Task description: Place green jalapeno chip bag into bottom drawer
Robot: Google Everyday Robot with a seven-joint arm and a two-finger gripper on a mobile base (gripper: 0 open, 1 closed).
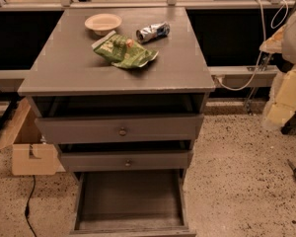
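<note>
The green jalapeno chip bag (124, 52) is parked on the cabinet top (64, 68), bottom drawer (130, 196) pulled out
It's laid just beside the bowl (103, 22) and silver can (152, 31); the gripper is caught in view at the right edge, but its state can't be told.

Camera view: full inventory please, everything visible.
green jalapeno chip bag: 1, green, cabinet top, centre
bowl: 1, cream, cabinet top, behind the bag
can: 1, silver-blue, cabinet top, right of the bowl
cabinet: 1, grey, centre
upper drawers: 2, grey, round knobs, partly out
bottom drawer: 1, grey, pulled open
cardboard box: 1, tan, floor left
cable: 1, black, floor left
pale shape: white-yellow, right edge, the pincer
pincer: in view, cannot tell whether open or closed
</note>
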